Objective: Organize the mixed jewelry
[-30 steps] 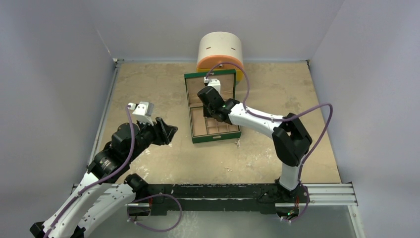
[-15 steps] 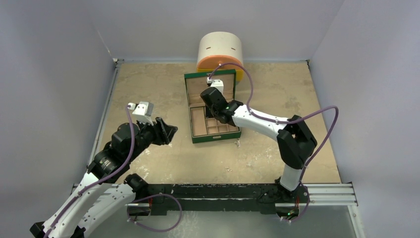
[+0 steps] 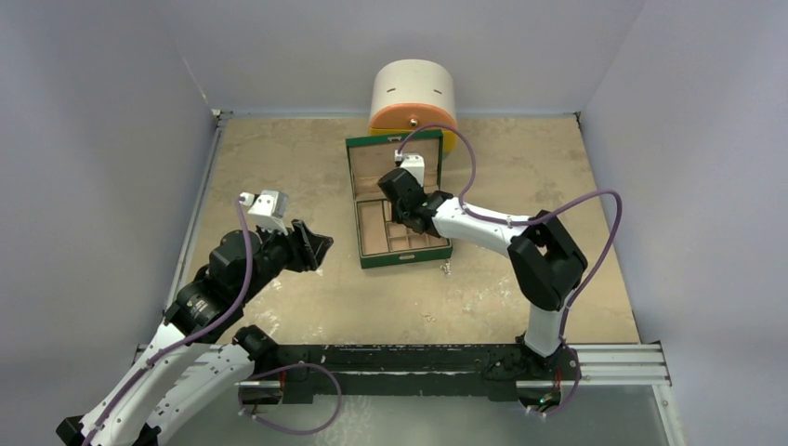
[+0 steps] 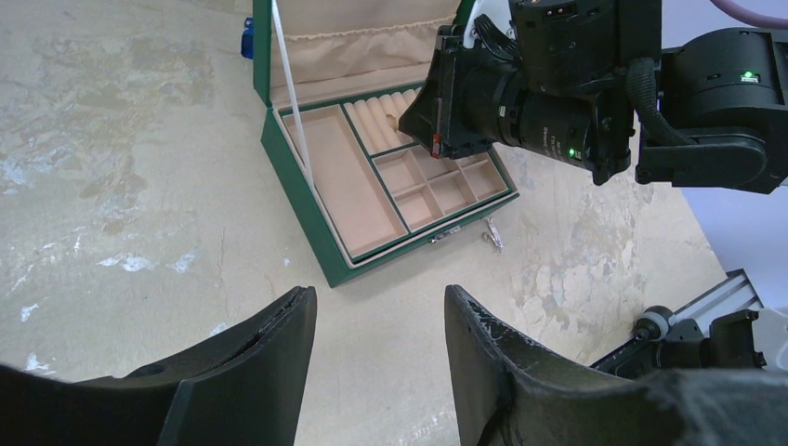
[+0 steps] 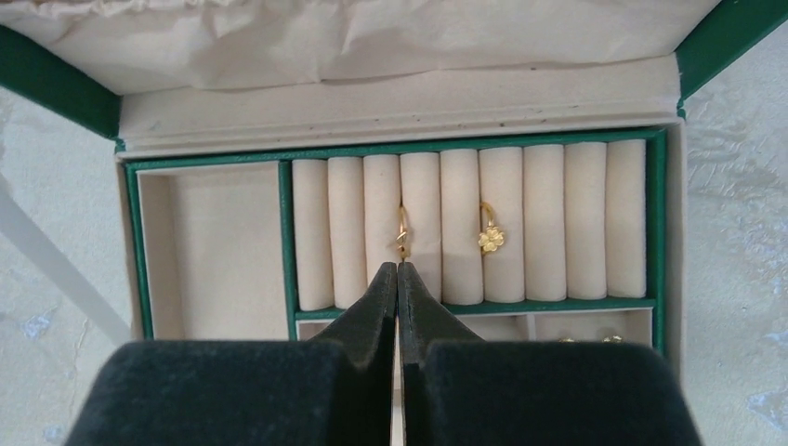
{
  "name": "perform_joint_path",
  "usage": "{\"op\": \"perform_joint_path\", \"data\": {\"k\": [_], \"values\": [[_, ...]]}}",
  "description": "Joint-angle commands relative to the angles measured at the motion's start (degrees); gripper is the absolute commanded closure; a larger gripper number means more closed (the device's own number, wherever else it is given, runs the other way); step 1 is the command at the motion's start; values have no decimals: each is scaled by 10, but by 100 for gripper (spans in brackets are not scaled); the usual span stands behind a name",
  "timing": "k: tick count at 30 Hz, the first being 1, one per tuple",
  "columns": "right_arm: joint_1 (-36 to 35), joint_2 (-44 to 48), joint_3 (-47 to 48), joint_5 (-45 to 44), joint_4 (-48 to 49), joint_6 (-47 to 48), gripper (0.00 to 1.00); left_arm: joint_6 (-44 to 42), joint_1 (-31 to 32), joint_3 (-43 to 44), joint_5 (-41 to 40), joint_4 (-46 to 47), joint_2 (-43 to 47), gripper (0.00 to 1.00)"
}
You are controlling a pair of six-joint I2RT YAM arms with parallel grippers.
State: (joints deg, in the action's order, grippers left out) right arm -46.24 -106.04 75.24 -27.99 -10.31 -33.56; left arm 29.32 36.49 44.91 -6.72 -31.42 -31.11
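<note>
— How much room is there around the green box [image 3: 400, 257]?
— Plenty of bare counter [image 3: 279, 158] to its left and right. Behind it, the raised lid [image 3: 367, 163] stands close to a round cream-and-orange tub [image 3: 413, 93]. Pale walls [image 3: 102, 139] close in the counter on three sides.
— And the arms?
— The left end effector [image 4: 379, 293] hovers left of the box, apart from it, fingers wide and empty. The right end effector [image 5: 398, 271] hangs over the box, pinched fully together.
— What does its own camera add?
— A gold ring [image 5: 402, 234] slotted between cream rolls [image 5: 544, 223], just above the tips; I can't tell whether they touch it. A flower ring [image 5: 490, 239] sits two slots to the right.
— Anything loose?
— The left camera shows it best: a silvery piece [image 4: 492, 237] on the mottled tan counter, just beside the box's front edge.
</note>
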Motion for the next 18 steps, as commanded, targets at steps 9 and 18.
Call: {"op": "perform_joint_path", "data": {"k": [9,18], "values": [[16,-10,3,-7,26,-11,100,-9,-5,15,0,16,-6,48],[19,-22,10,3,28,-11,100,-9,-7,15,1,16,-7,48]]}}
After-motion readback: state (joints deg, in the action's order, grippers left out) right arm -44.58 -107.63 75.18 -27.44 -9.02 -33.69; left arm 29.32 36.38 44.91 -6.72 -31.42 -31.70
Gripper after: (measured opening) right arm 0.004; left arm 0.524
